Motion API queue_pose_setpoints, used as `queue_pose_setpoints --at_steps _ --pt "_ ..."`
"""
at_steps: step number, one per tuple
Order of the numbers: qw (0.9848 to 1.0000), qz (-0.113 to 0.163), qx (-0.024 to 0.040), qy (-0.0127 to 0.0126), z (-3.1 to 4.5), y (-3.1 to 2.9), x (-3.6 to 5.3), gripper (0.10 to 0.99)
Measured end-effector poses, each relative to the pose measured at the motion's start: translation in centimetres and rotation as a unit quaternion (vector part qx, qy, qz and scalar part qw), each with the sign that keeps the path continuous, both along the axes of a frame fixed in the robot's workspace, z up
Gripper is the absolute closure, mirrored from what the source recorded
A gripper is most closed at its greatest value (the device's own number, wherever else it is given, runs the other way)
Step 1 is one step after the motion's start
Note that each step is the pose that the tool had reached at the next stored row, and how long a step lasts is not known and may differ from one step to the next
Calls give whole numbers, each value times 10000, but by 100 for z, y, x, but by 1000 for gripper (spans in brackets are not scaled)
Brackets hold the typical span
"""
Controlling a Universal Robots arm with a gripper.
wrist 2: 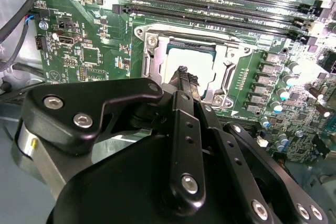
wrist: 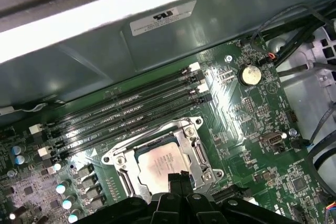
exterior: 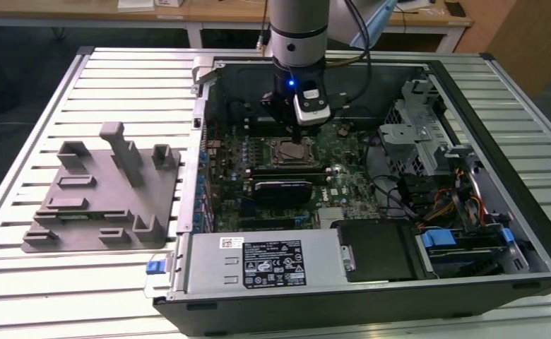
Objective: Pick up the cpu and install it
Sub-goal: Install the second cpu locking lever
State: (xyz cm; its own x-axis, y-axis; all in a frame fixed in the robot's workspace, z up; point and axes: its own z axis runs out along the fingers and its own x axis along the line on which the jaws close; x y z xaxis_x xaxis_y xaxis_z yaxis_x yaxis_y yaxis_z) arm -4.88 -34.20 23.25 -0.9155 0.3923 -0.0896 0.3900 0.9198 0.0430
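Observation:
The cpu (wrist: 156,159) lies flat inside the motherboard socket, silver top up, with the socket's metal frame (wrist: 198,153) around it. In the second wrist view the cpu (wrist 2: 192,56) shows just beyond my fingertips. My gripper (wrist: 179,178) hangs right over the near edge of the chip, its two black fingers pressed together and nothing between them. In the exterior view the gripper (exterior: 298,135) points straight down at the socket (exterior: 292,149) in the middle of the open computer case. Whether the fingertips touch the chip I cannot tell.
The open computer case (exterior: 464,92) lies on a slatted metal table. A grey fixture block (exterior: 106,191) sits at the exterior view's left. Memory slots (wrist: 126,111) run beside the socket. A power supply (exterior: 256,261) and drive cage (exterior: 427,134) crowd the case.

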Motion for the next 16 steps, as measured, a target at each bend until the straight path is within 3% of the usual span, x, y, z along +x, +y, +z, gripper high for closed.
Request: queue_pose_setpoints --at_steps 7,16 --pt "10000 0 0 0 0 -82 0 980" --pt "10000 0 0 0 0 -243 0 980"
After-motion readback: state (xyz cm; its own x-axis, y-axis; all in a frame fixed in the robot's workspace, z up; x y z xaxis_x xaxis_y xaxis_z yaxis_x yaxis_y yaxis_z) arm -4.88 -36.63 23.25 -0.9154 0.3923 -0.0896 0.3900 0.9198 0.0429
